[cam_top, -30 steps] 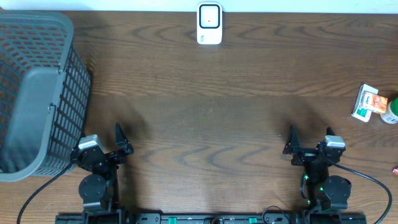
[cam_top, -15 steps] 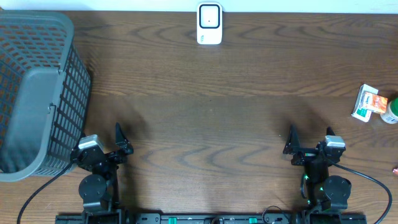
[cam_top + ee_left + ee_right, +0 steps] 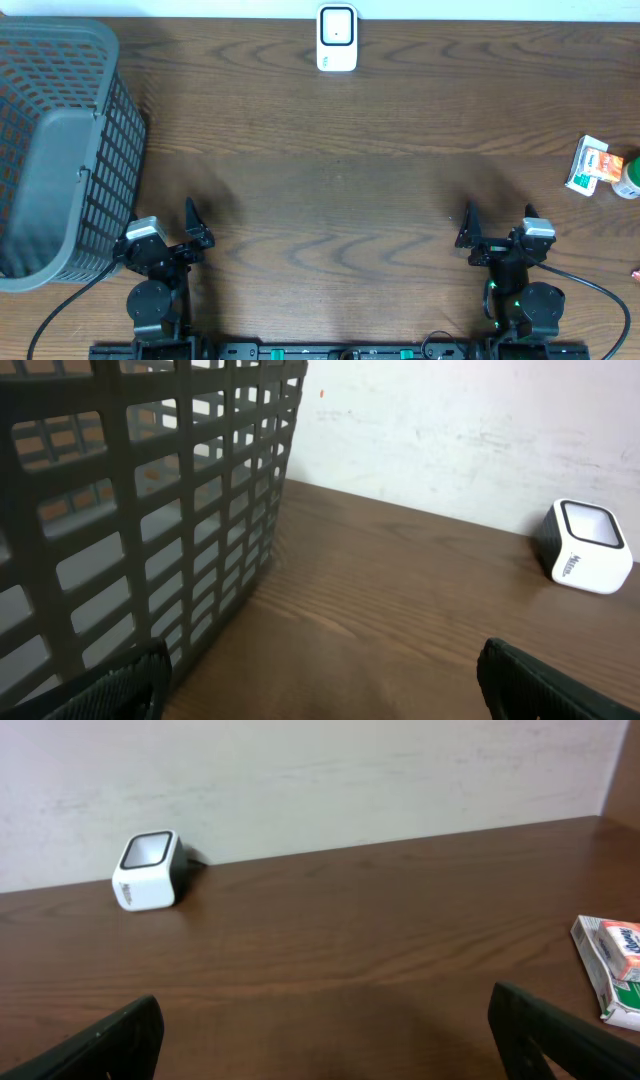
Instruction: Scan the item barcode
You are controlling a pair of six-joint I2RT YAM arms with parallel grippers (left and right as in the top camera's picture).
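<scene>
Box (image 3: 587, 165) at table (image 3: 330, 150) right edge, scanner (image 3: 337, 38) at far edge. My L gripper (image 3: 197, 227) & R gripper (image 3: 467, 231) both wide, empty.

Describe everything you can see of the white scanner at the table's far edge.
The white scanner is a small boxy unit with rounded corners, apparently plastic, with a dark-framed window on its top face. It stands on the wooden table at the far edge, near the wall; no other object visibly touches it.
</scene>
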